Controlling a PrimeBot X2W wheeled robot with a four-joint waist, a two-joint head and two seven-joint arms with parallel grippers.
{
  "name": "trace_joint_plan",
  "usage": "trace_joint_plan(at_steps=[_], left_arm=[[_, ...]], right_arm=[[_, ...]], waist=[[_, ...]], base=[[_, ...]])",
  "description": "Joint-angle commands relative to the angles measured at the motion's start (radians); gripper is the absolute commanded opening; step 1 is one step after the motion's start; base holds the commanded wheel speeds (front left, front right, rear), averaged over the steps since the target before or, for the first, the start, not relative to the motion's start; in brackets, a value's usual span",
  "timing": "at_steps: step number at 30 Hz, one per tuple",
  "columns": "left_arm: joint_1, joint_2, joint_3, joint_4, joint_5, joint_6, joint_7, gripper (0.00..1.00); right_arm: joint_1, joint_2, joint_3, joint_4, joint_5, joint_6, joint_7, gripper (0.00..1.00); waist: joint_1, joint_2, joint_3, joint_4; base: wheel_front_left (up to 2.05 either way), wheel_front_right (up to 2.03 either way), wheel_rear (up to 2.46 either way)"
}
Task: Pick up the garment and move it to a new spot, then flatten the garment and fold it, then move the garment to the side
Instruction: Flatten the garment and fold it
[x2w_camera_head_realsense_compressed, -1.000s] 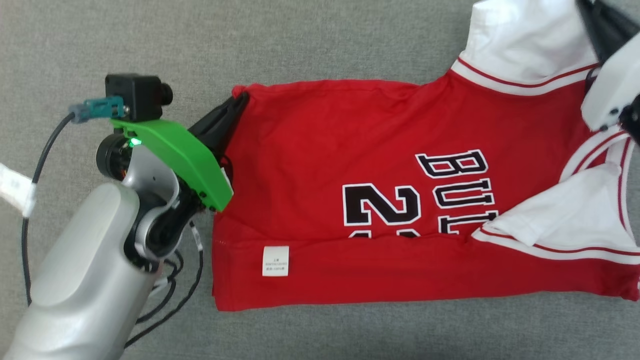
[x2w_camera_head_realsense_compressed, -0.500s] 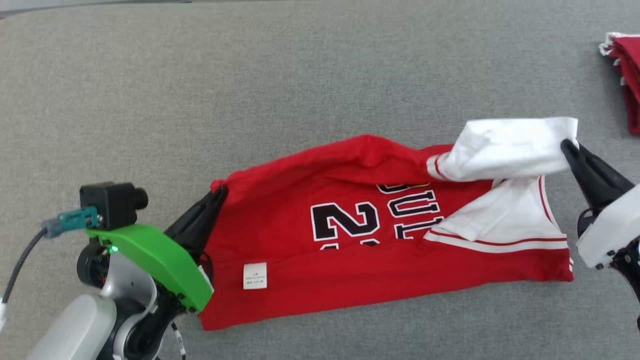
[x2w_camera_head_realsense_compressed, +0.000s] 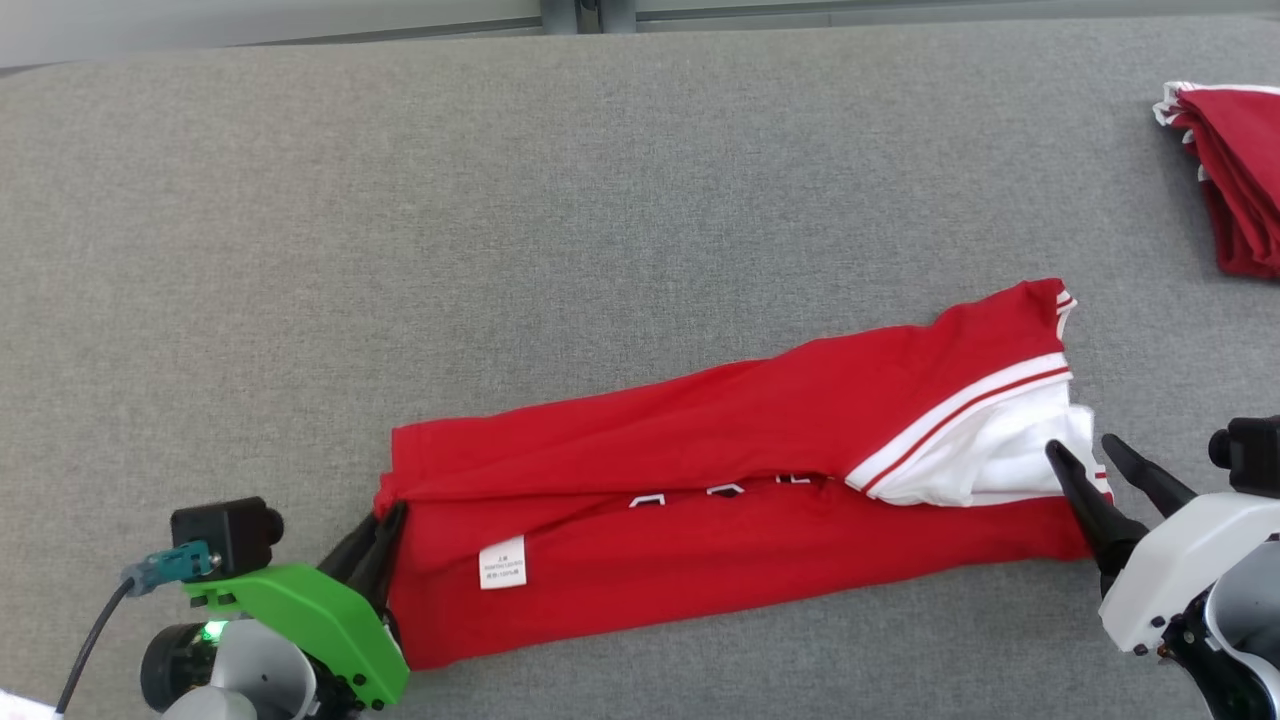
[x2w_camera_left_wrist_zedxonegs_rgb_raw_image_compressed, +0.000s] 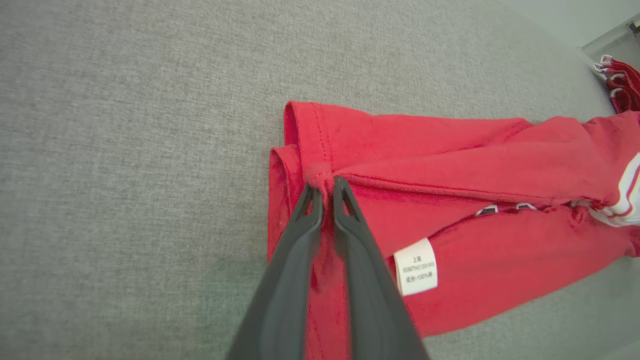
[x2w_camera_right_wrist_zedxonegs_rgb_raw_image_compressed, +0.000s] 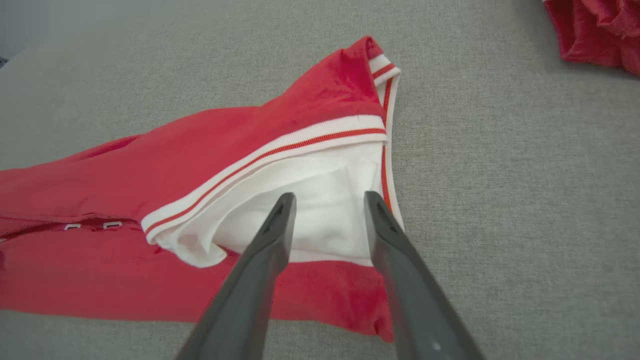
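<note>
Head view, and the red garment lies folded lengthwise in a long band on the grey surface, slanting from lower left up toward the right. At its left end the left gripper has its two dark fingers pressed together, pinching a bunched bit of the hem. The left wrist view shows red cloth squeezed between the tips, with the white label just beside them. Over at the right end, the right gripper stands with fingers spread, tips at the white sleeve, nothing clamped between them. A folded red pile sits well apart at the far right edge.
</note>
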Motion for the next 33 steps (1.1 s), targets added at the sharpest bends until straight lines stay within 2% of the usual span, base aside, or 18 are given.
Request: trace_joint_plan(at_steps=[1,7,11,14,20,24,29,30,31,32,33], left_arm=[[0.007,0.006,0.008,0.030,0.027,0.005,-0.019,1.00],[0.016,-0.021,0.053,0.114,0.063,0.035,-0.151,1.00],[0.030,-0.055,0.085,0.125,0.078,0.049,-0.253,1.00],[0.042,-0.083,0.078,0.128,0.100,0.045,-0.322,1.00],[0.051,-0.149,0.065,0.159,0.188,0.038,-0.418,1.00],[0.058,-0.201,0.065,0.171,0.258,0.013,-0.431,1.00],[0.081,-0.291,0.149,0.136,0.414,-0.028,-0.431,1.00],[0.099,-0.324,0.180,0.133,0.467,-0.060,-0.431,1.00],[0.111,-0.349,0.203,0.134,0.480,-0.076,-0.431,1.00],[0.121,-0.364,0.223,0.137,0.502,-0.094,-0.431,1.00],[0.129,-0.374,0.237,0.141,0.519,-0.107,-0.431,1.00]], right_arm=[[0.012,-0.003,-0.004,0.005,0.012,0.000,-0.009,1.00],[0.013,-0.005,-0.048,-0.021,0.047,0.000,-0.005,1.00],[-0.007,-0.031,-0.081,-0.006,0.020,0.000,0.049,1.00],[-0.042,-0.066,-0.056,0.039,-0.014,0.000,0.111,1.00],[-0.142,-0.078,-0.017,0.191,-0.054,0.000,0.176,1.00],[-0.197,-0.074,-0.013,0.295,-0.043,0.000,0.194,1.00],[-0.225,-0.048,-0.006,0.405,0.002,0.000,0.207,1.00],[-0.225,-0.028,0.012,0.434,0.044,0.004,0.216,1.00],[-0.223,-0.026,0.024,0.444,0.069,0.004,0.217,0.44],[-0.222,-0.022,0.026,0.452,0.095,0.004,0.210,0.02],[-0.221,-0.021,0.022,0.457,0.116,0.004,0.209,0.00]], waist=[[0.0001,0.0000,-0.008,0.007],[0.0001,0.0000,-0.027,0.010],[0.0001,0.0000,-0.024,0.009],[0.0001,0.0000,-0.009,0.013],[0.0001,0.0000,0.018,0.051],[0.0001,0.0000,0.026,0.086],[0.0001,0.0000,0.020,0.123],[0.0001,0.0000,0.012,0.134],[0.0001,0.0000,0.008,0.138],[0.0001,0.0000,0.002,0.140],[0.0001,0.0000,-0.004,0.142]], base=[[0.00,0.00,0.00],[0.00,0.00,0.00],[0.00,0.00,0.00],[0.00,0.00,0.00],[0.00,0.00,0.00],[0.00,0.00,0.00],[0.00,0.00,0.00],[0.00,0.00,0.00],[0.00,0.00,0.00],[0.00,0.00,0.00],[0.00,0.00,0.00]])
